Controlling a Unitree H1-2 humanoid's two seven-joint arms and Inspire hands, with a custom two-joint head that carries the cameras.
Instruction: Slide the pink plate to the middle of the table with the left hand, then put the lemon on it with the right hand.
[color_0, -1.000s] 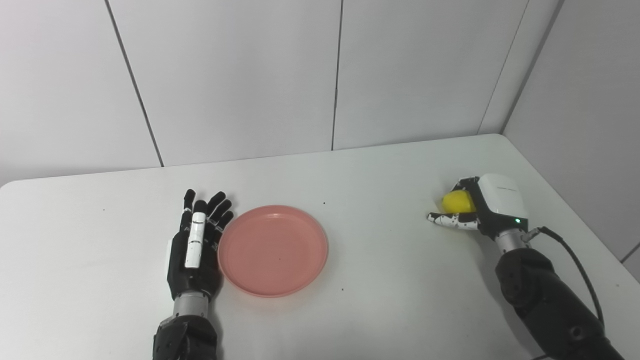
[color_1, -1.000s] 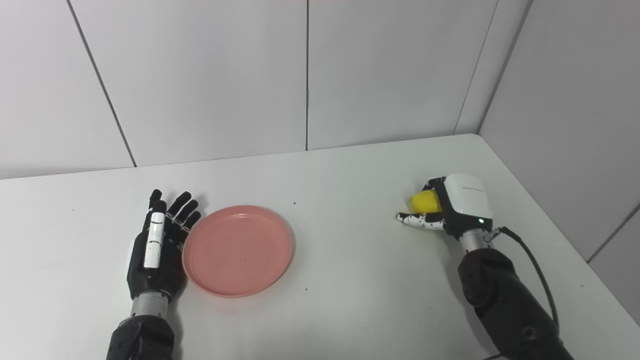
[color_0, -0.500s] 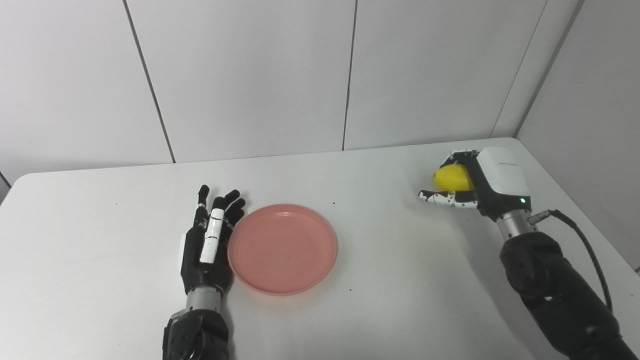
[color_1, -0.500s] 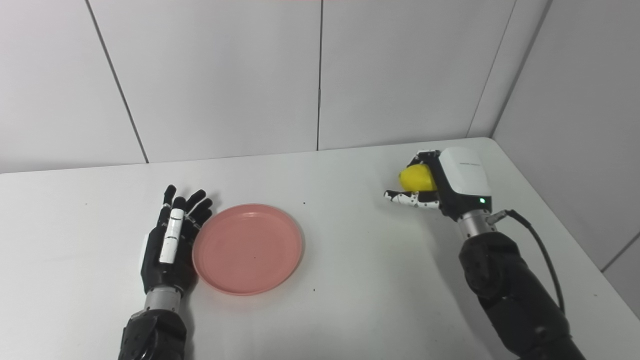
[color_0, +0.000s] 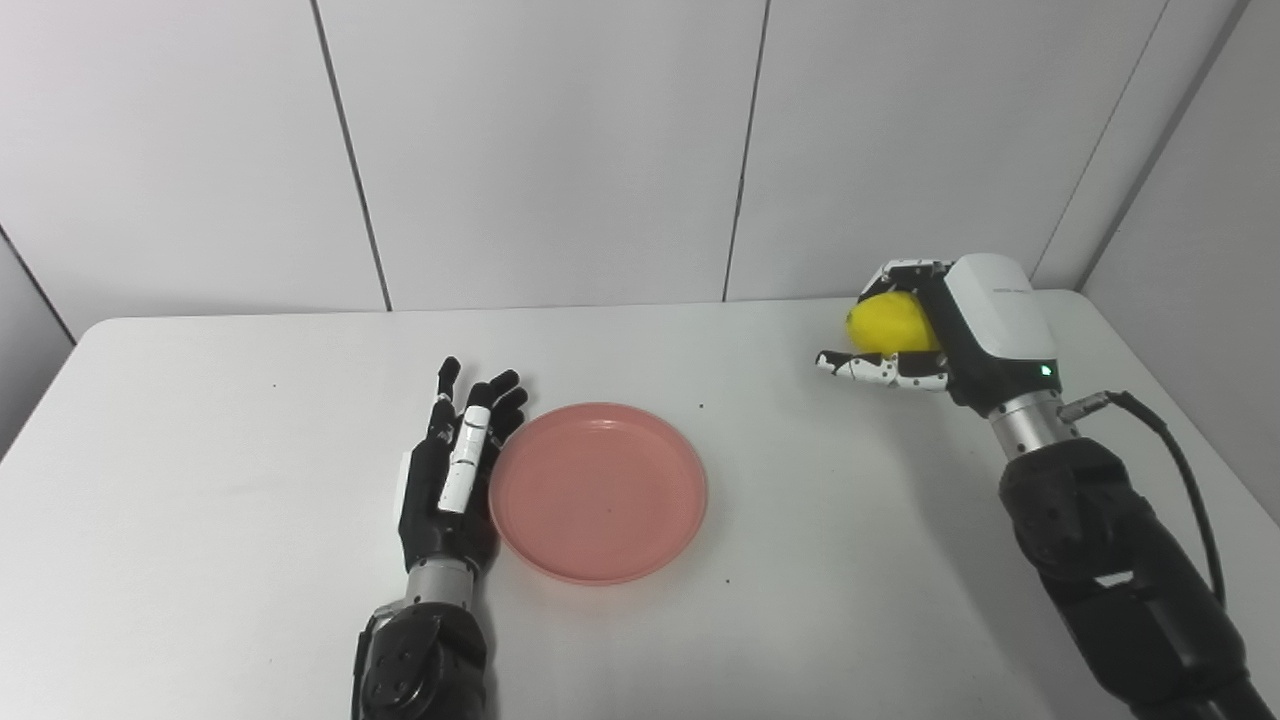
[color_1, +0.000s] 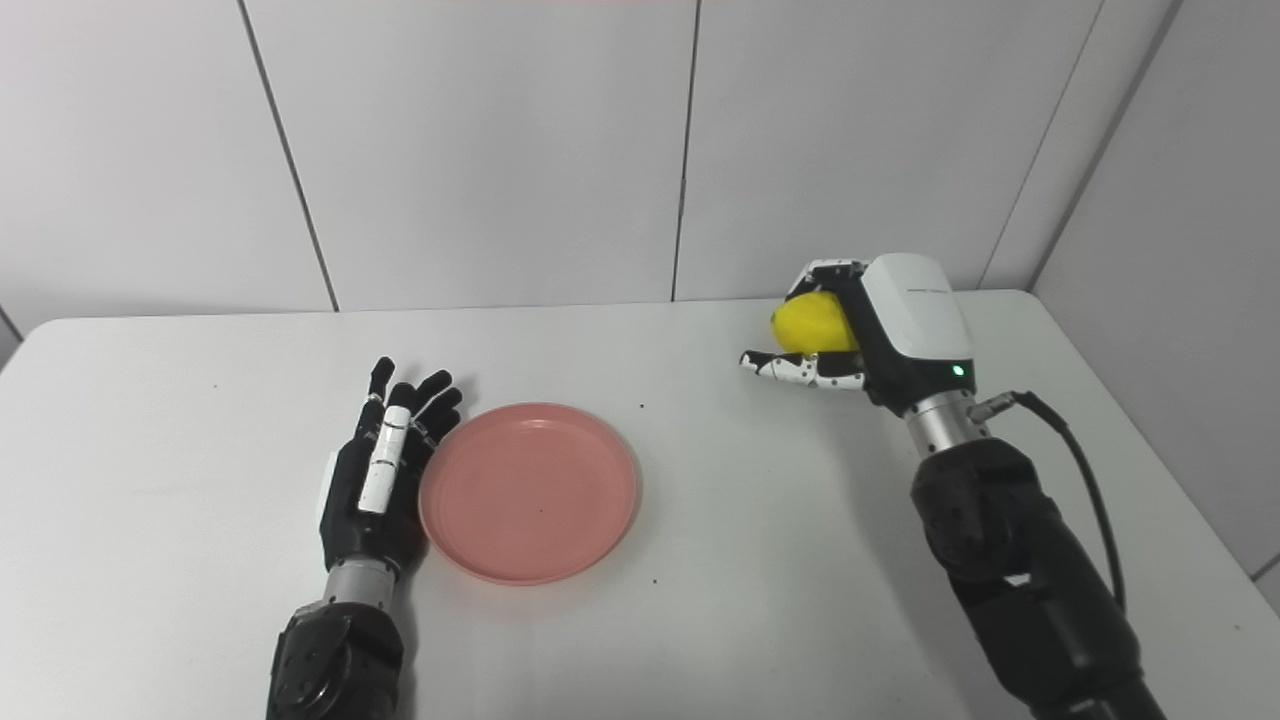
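Note:
The pink plate (color_0: 598, 490) lies flat near the middle of the white table (color_0: 200, 420). My left hand (color_0: 455, 480) rests open on its edge at the plate's left rim, fingers straight and pointing away from me, palm side against the rim. My right hand (color_0: 935, 330) hovers above the table's far right part, well to the right of the plate, shut on the yellow lemon (color_0: 885, 325). The lemon (color_1: 808, 325) shows between the curled fingers and the thumb, which sticks out to the left beneath it.
White wall panels stand close behind the table and along its right side. A black cable (color_0: 1165, 450) loops from the right wrist. A few small dark specks dot the tabletop around the plate.
The right hand has lifted the lemon off the table and carried it up and a little leftward. The camera has swung left, shifting the whole picture. The left hand and plate stay put.

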